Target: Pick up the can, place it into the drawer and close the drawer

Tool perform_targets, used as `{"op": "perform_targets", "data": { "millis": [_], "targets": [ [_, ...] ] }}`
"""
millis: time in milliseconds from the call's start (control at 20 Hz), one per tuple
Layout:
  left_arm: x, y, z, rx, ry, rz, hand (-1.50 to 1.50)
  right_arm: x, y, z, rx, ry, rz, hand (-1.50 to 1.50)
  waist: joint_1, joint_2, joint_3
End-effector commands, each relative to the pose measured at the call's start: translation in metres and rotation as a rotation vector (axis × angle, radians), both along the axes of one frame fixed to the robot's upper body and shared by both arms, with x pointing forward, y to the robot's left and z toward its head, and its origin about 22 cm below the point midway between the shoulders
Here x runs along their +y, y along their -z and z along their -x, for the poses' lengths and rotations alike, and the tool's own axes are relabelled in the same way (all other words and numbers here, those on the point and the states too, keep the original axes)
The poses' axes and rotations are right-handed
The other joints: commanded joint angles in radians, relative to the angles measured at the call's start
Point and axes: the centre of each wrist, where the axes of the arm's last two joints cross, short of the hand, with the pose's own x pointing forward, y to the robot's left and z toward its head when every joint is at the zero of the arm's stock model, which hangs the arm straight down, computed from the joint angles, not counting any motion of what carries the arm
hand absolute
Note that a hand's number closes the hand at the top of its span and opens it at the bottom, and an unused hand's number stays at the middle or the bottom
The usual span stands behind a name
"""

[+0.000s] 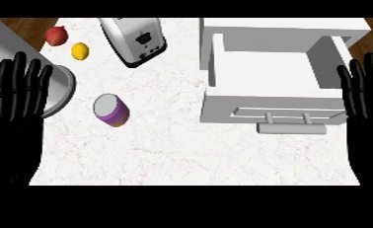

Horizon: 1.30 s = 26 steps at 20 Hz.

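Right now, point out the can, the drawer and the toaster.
can [110,109], head view, on its purple side near the lid.
drawer [264,69], head view, on its bare inner floor.
toaster [133,39], head view, on its top.

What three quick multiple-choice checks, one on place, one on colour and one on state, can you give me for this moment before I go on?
1. Where does the can lie?
A. Inside the drawer
B. On the counter, left of the drawer
C. On top of the toaster

2. What colour is the can's side?
A. Purple
B. Green
C. White

3. What state is the drawer in?
A. Pushed shut
C. Open with the can inside
B. Pulled open, nothing showing inside

Answers:
1 B: the can sits on the marble counter, below the toaster and apart from the drawer.
2 A: its wall is purple under a grey lid.
3 B: the drawer's white inside shows bare, its handle towards the robot.

The left hand and right hand rest open at the view's edges, holding nothing.
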Motion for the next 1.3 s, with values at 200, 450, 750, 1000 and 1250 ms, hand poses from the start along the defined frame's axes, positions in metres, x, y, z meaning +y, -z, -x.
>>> {"op": "perform_targets", "data": {
  "millis": [200,450,750,1000,1250],
  "targets": [
    [-0.001,-0.004,-0.022,-0.038,0.628,-0.018,-1.50,0.013,-0.006,-0.005,-0.001,-0.112,0.007,-1.50,-0.044,0.009,0.015],
    [0.067,0.013,-0.033,0.283,0.687,-0.206,-1.50,-0.011,0.029,0.005,0.282,0.137,-0.063,-1.50,-0.041,0.011,0.019],
    [0.154,-0.014,-0.043,0.288,0.754,-0.207,-1.50,-0.041,0.025,0.032,0.293,0.166,-0.057,-1.50,-0.026,0.001,0.021],
    [0.183,-0.015,-0.049,0.302,0.788,-0.200,-1.50,-0.053,0.026,0.051,0.313,0.150,-0.049,-1.50,-0.018,0.001,0.021],
    [0.176,-0.002,-0.058,0.346,0.773,-0.178,-1.50,-0.064,0.036,0.062,0.293,0.173,-0.064,-1.50,-0.017,0.001,0.021]
  ]
}}
